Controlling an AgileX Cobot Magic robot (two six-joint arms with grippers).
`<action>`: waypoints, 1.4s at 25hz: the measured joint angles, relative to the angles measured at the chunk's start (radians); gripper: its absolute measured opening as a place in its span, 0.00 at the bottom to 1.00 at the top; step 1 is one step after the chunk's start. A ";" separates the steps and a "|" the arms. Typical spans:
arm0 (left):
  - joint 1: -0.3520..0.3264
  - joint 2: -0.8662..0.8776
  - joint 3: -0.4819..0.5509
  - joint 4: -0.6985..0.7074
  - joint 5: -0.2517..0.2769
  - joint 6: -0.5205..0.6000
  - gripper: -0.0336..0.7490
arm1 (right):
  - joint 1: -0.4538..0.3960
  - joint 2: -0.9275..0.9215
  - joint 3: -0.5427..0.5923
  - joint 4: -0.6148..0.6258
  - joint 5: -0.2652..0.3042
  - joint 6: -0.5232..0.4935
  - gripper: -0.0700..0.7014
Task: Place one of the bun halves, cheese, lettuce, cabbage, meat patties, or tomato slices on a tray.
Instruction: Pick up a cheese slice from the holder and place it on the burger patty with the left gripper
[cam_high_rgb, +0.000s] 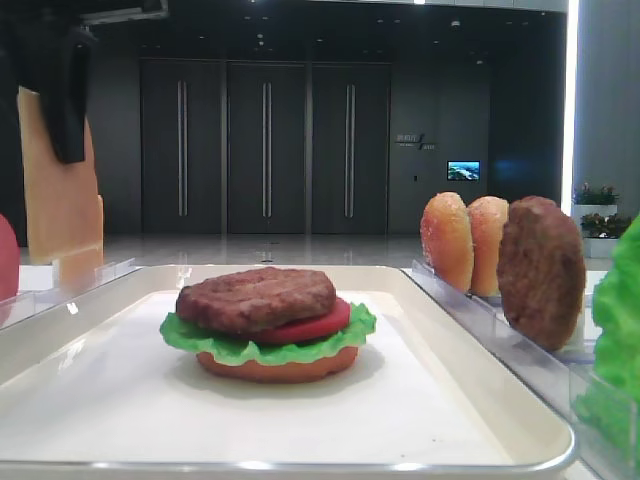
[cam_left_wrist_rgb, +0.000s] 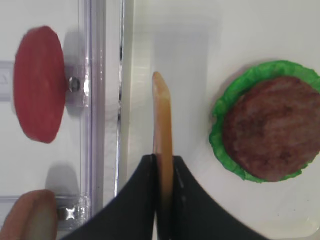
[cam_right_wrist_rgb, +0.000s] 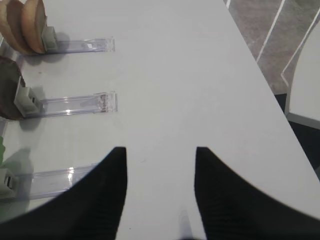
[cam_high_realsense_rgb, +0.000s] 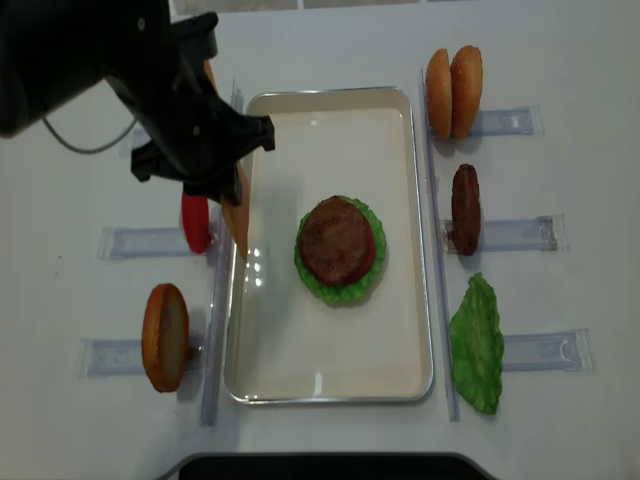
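My left gripper (cam_left_wrist_rgb: 162, 159) is shut on the cheese (cam_left_wrist_rgb: 161, 115), a thin pale orange slice held edge-on and hanging downward. From above, the cheese (cam_high_realsense_rgb: 238, 218) hangs over the left rim of the cream tray (cam_high_realsense_rgb: 330, 93), under the left gripper (cam_high_realsense_rgb: 228, 190). In the middle of the tray lies a stack: a bun half (cam_high_rgb: 280, 368), lettuce (cam_high_rgb: 250, 349), a tomato slice (cam_high_rgb: 312, 324) and a meat patty (cam_high_rgb: 255, 297) on top. My right gripper (cam_right_wrist_rgb: 160, 152) is open over bare table with nothing between its fingers.
Clear racks flank the tray. Right side: two bun halves (cam_high_realsense_rgb: 453, 92), a patty (cam_high_realsense_rgb: 465, 208), a lettuce leaf (cam_high_realsense_rgb: 478, 343). Left side: a tomato slice (cam_high_realsense_rgb: 195, 222) and a bun half (cam_high_realsense_rgb: 165, 337). The table's right edge (cam_right_wrist_rgb: 280, 95) is near the right gripper.
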 joint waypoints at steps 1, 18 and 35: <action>-0.006 -0.003 0.016 -0.008 -0.016 -0.001 0.08 | 0.000 0.000 0.000 0.000 0.000 0.000 0.49; -0.071 -0.011 0.228 -1.064 -0.496 0.941 0.08 | 0.000 0.000 0.000 0.000 0.000 0.000 0.49; -0.071 0.075 0.287 -1.185 -0.550 1.098 0.08 | 0.000 0.000 0.001 0.000 0.000 0.000 0.49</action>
